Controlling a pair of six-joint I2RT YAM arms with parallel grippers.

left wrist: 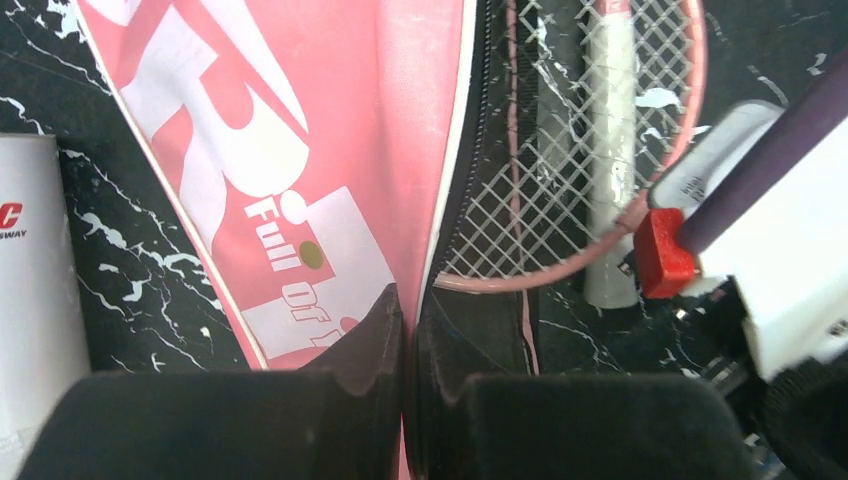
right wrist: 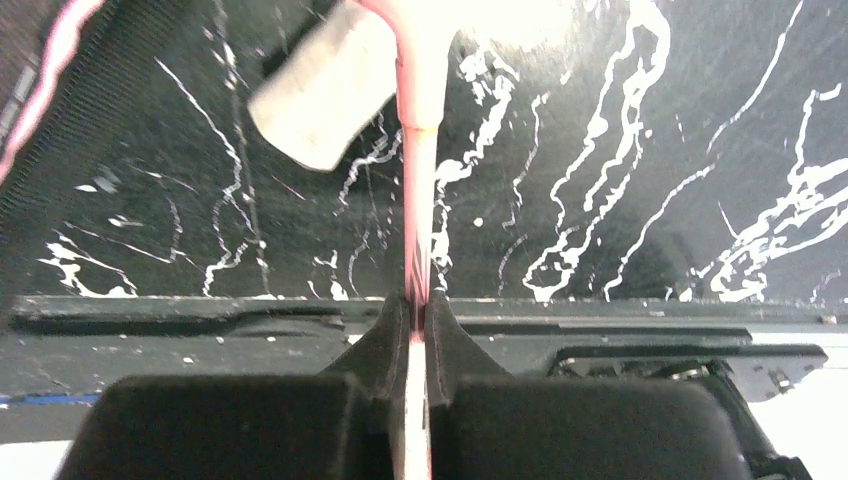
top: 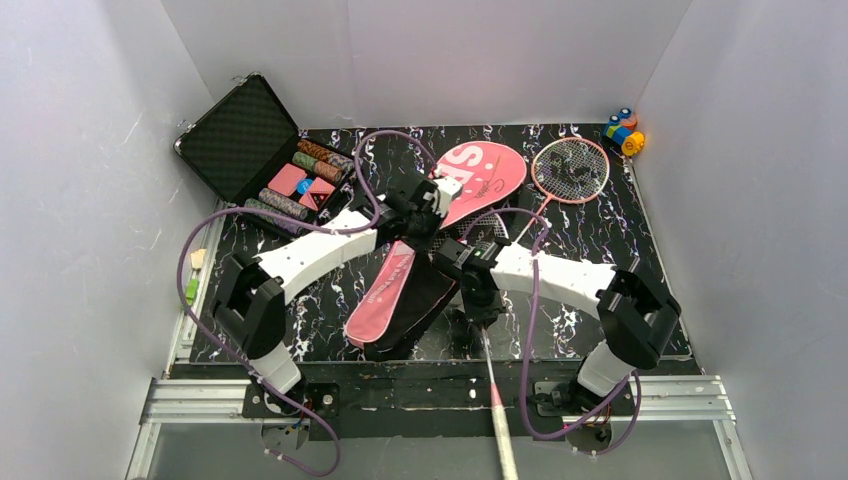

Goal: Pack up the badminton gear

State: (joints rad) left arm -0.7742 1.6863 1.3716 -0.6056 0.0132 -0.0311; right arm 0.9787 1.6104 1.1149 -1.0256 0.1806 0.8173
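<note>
On the far left the black case (top: 240, 135) sits open with chips inside. It is not part of the job, and it fills that corner. Near the bag lies the white tube (left wrist: 30, 300). It is card, light and stiff, and I think a hard pinch could squash it, so a soft hold round the middle is best. The left gripper (left wrist: 408, 325) is pinched together on the zip edge of the pink bag (left wrist: 340, 130). The bag is soft and floppy and lies in the middle of the table (top: 640, 270), so lifting its edge should open the mouth wide. Right beside the zip is the round head of the held racket (left wrist: 550, 170). It looks light, its strings could snag on the zip, and its thin shaft (right wrist: 420, 200) may bend. The right gripper (right wrist: 418, 320) is clamped on that shaft, a good place to push from. The white handle (top: 503, 440) pokes out past the near edge of the table. The two arms are close together and could bump. The other racket (top: 570, 168) lies at the back right, with bare table beside it. I cannot find the shuttlecock
</note>
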